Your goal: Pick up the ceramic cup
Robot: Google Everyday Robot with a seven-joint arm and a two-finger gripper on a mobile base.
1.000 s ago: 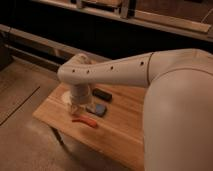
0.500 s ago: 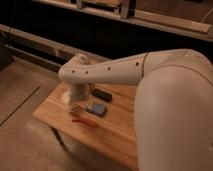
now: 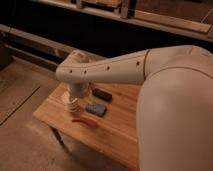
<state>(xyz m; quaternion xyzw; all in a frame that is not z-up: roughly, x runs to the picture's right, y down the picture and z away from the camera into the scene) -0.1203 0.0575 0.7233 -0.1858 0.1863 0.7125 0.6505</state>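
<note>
The cream-white ceramic cup (image 3: 72, 104) stands on the wooden table (image 3: 115, 130) near its left end, partly covered by my wrist. My gripper (image 3: 75, 100) hangs straight down from the white arm, above the table just right of and behind the cup. The cup's left upper part and ridged side show beside the wrist.
A blue-grey rectangular block (image 3: 95, 109) lies just right of the cup. A black rectangular object (image 3: 102, 94) lies behind it. A thin red-orange tool (image 3: 85, 121) lies in front, near the table's front edge. My large white arm covers the table's right side.
The arm has shifted slightly; the wrist stays near the cup. The other objects have not moved.
</note>
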